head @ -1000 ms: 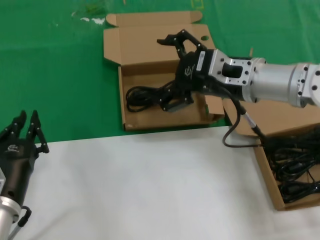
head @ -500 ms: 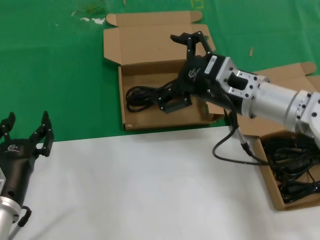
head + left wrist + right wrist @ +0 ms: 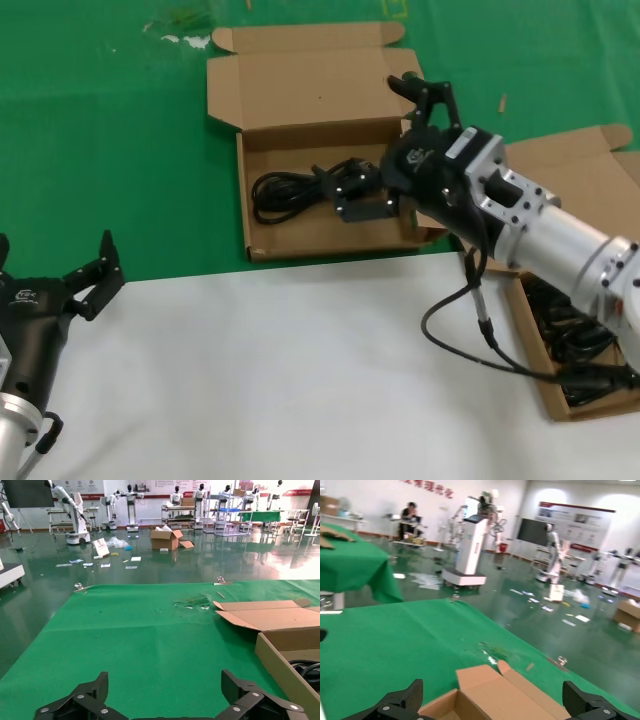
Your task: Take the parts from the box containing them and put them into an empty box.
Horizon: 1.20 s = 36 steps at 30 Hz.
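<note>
1. Over the right end of the shallow brown cardboard mailer box with round holes punched in its flaps, the right gripper is hanging with its black fingers spread wide apart, clamped on nothing.
2. One finger is pointing up past the box's rear flap, while the other is extending over the box floor and the plug end of the cord; whether it is touching the cord cannot be told.
3. A thin black power cord in a loose long coil is lying on the floor of that hole-punched box, stretching from its left part toward the right gripper.
4. The box is sitting on the green cloth, lid folded back and open, its front wall just beside the edge of the white tabletop.
5. At the far right, the second shallow brown cardboard box with plain flaps is resting on the white surface, partly hidden behind the silver right arm, with more coiled black cords lying inside it.
6. The left gripper is waiting at the near left, over the boundary of the white surface and the green cloth, well apart from both boxes, its fingers standing wide open and empty.
7. Seen from the left wrist, those two black fingertips are framing bare green cloth, with a corner of the hole-punched box showing beyond them.
</note>
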Each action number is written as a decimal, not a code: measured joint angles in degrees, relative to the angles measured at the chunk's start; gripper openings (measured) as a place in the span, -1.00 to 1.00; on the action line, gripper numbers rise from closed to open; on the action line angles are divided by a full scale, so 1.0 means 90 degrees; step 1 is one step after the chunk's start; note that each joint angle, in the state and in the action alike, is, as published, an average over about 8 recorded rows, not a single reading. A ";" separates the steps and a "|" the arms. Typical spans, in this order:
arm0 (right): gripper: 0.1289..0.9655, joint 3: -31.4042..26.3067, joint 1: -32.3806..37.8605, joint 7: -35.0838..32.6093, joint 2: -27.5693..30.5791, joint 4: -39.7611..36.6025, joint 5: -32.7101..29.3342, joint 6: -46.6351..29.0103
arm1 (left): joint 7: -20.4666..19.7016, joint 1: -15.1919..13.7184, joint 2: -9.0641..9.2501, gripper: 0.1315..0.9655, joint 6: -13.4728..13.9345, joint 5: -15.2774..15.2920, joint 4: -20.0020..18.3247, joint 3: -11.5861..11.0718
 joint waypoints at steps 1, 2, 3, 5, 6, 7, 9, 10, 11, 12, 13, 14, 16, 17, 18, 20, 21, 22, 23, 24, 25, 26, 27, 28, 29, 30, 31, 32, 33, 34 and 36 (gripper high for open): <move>1.00 0.0036 -0.0073 -0.0005 -0.0015 0.0022 0.0036 0.0078 | 0.0000 0.0000 0.0000 0.40 0.0000 0.0000 0.0000 0.0000; 1.00 0.0072 -0.0145 -0.0009 -0.0029 0.0043 0.0072 0.0155 | 0.0001 0.0000 0.0000 0.47 0.0000 0.0000 0.0000 0.0000; 1.00 0.0108 -0.0218 -0.0014 -0.0044 0.0065 0.0109 0.0233 | 0.0001 0.0000 0.0000 0.47 0.0000 0.0000 0.0000 0.0000; 1.00 0.0179 -0.0362 -0.0022 -0.0074 0.0107 0.0180 0.0387 | 0.0001 0.0000 0.0000 0.55 0.0000 0.0000 0.0000 0.0000; 1.00 0.0215 -0.0435 -0.0026 -0.0089 0.0129 0.0217 0.0466 | 0.0001 0.0000 0.0000 0.59 0.0000 0.0000 0.0000 0.0000; 1.00 0.0252 -0.0508 -0.0031 -0.0103 0.0151 0.0253 0.0544 | 0.0001 0.0000 0.0000 0.63 0.0000 -0.0001 0.0000 0.0000; 1.00 0.0323 -0.0652 -0.0039 -0.0133 0.0194 0.0325 0.0697 | 0.0001 0.0000 0.0000 0.72 0.0000 -0.0001 0.0000 0.0000; 1.00 0.0359 -0.0724 -0.0043 -0.0147 0.0215 0.0361 0.0775 | 0.0001 0.0000 0.0000 0.76 0.0000 -0.0001 0.0000 0.0000; 1.00 0.0394 -0.0795 -0.0047 -0.0162 0.0236 0.0397 0.0850 | 0.0000 0.0000 0.0000 0.80 0.0000 -0.0001 0.0000 0.0000; 1.00 0.0430 -0.0868 -0.0052 -0.0177 0.0258 0.0433 0.0928 | 0.0000 0.0000 0.0000 0.80 0.0000 -0.0001 0.0000 0.0000; 1.00 0.0466 -0.0941 -0.0056 -0.0192 0.0280 0.0469 0.1007 | 0.0000 0.0000 0.0000 0.82 0.0000 -0.0001 0.0000 0.0000; 1.00 0.0502 -0.1012 -0.0061 -0.0206 0.0301 0.0505 0.1083 | 0.0000 0.0000 0.0000 0.84 0.0000 -0.0001 0.0000 0.0000; 1.00 0.0573 -0.1159 -0.0070 -0.0236 0.0344 0.0577 0.1237 | 0.0000 0.0000 0.0000 0.89 0.0000 -0.0001 0.0000 0.0000; 1.00 0.0609 -0.1233 -0.0074 -0.0251 0.0366 0.0614 0.1316 | -0.0001 0.0000 0.0000 0.91 0.0000 -0.0001 0.0000 0.0000; 1.00 0.0646 -0.1306 -0.0079 -0.0266 0.0387 0.0649 0.1391 | -0.0001 0.0000 0.0000 0.93 0.0000 -0.0001 0.0000 0.0000; 1.00 0.0717 -0.1450 -0.0088 -0.0295 0.0429 0.0721 0.1545 | -0.0001 0.0000 0.0000 0.97 0.0000 -0.0001 0.0000 0.0000; 1.00 0.0753 -0.1524 -0.0092 -0.0310 0.0451 0.0757 0.1624 | -0.0001 0.0000 0.0000 0.97 0.0000 -0.0001 0.0000 0.0000; 1.00 0.0789 -0.1596 -0.0097 -0.0325 0.0473 0.0793 0.1701 | -0.0001 0.0000 0.0000 0.97 0.0000 -0.0001 0.0000 0.0000; 1.00 0.0825 -0.1667 -0.0101 -0.0339 0.0494 0.0830 0.1780 | -0.0001 0.0000 0.0000 0.97 0.0000 -0.0001 0.0000 0.0000; 1.00 0.0860 -0.1740 -0.0105 -0.0353 0.0515 0.0865 0.1855 | -0.0001 0.0000 0.0000 0.97 0.0000 -0.0001 0.0000 0.0000; 1.00 0.0896 -0.1813 -0.0109 -0.0368 0.0537 0.0902 0.1934 | -0.0001 0.0000 0.0000 0.98 0.0000 -0.0001 0.0000 0.0000; 1.00 0.0931 -0.1883 -0.0113 -0.0383 0.0559 0.0938 0.2012 | -0.0001 0.0000 0.0000 0.98 0.0000 -0.0002 0.0000 0.0000; 1.00 0.0968 -0.1957 -0.0118 -0.0397 0.0581 0.0975 0.2091 | -0.0001 0.0000 0.0000 0.98 0.0000 -0.0002 0.0000 0.0000; 1.00 0.1004 -0.2031 -0.0122 -0.0412 0.0602 0.1012 0.2170 | -0.0001 0.0000 0.0000 0.99 0.0000 -0.0002 0.0000 0.0000; 1.00 0.1039 -0.2101 -0.0126 -0.0427 0.0623 0.1047 0.2245 | -0.0001 0.0000 0.0000 0.99 0.0000 -0.0002 0.0000 0.0000; 1.00 0.1075 -0.2174 -0.0131 -0.0442 0.0645 0.1084 0.2323 | -0.0001 0.0000 0.0000 0.99 0.0000 -0.0002 0.0000 0.0000; 1.00 0.1112 -0.2249 -0.0135 -0.0457 0.0667 0.1121 0.2403 | -0.0001 0.0000 0.0000 1.00 0.0000 -0.0002 0.0000 0.0000; 1.00 0.1148 -0.2319 -0.0140 -0.0472 0.0689 0.1157 0.2481 | -0.0001 0.0000 0.0000 1.00 0.0000 -0.0002 0.0000 0.0000; 1.00 0.1183 -0.2392 -0.0144 -0.0486 0.0710 0.1192 0.2556 | -0.0001 0.0000 0.0000 1.00 0.0000 -0.0002 0.0000 0.0000; 1.00 0.1219 -0.2465 -0.0149 -0.0501 0.0731 0.1229 0.2634 | -0.0001 0.0000 0.0000 1.00 0.0000 -0.0002 0.0000 0.0000; 1.00 0.1285 -0.2599 -0.0157 -0.0528 0.0771 0.1296 0.2777 | 0.0000 0.0000 0.0000 1.00 0.0000 -0.0002 0.0000 0.0000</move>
